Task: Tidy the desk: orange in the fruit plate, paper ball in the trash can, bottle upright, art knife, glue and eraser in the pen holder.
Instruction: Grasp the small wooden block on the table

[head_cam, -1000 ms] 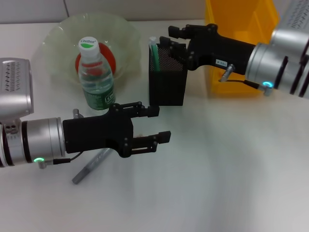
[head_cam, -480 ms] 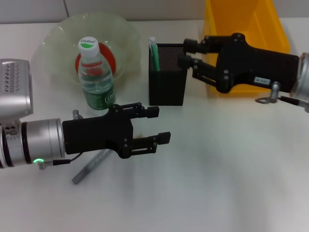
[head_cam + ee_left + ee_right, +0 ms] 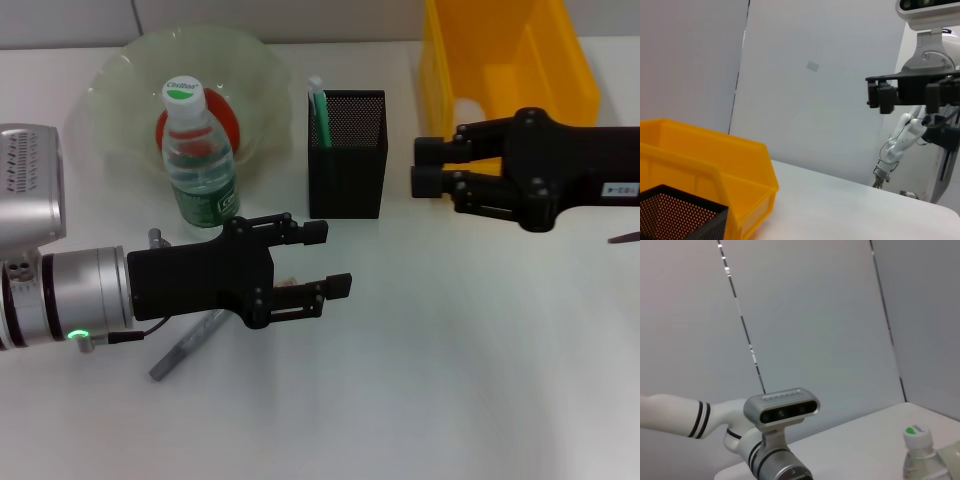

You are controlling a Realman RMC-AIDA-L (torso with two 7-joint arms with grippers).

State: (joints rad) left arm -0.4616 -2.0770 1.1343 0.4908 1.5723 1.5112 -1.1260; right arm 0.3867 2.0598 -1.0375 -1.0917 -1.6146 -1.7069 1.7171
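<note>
The orange (image 3: 226,118) lies in the fruit plate (image 3: 120,75), partly behind the upright bottle (image 3: 197,160), which stands at the plate's near rim. The art knife (image 3: 318,104) sticks up from the pen holder (image 3: 347,165). On the desk, the glue (image 3: 187,345) lies under my left arm. My left gripper (image 3: 329,258) hovers open in front of the pen holder; a small beige bit (image 3: 291,281) below its fingers may be the eraser. To the right of the holder my right gripper (image 3: 428,167) is nearly closed. The paper ball is in the trash can.
The yellow trash can (image 3: 510,55) stands at the back right, behind my right gripper. The left wrist view shows the trash can (image 3: 715,165), the pen holder's rim (image 3: 680,215) and the right gripper (image 3: 885,97) farther off. The bottle's cap (image 3: 916,434) shows in the right wrist view.
My right gripper has drawn back from above the pen holder, moving right and nearer, in front of the trash can. The left arm has not moved.
</note>
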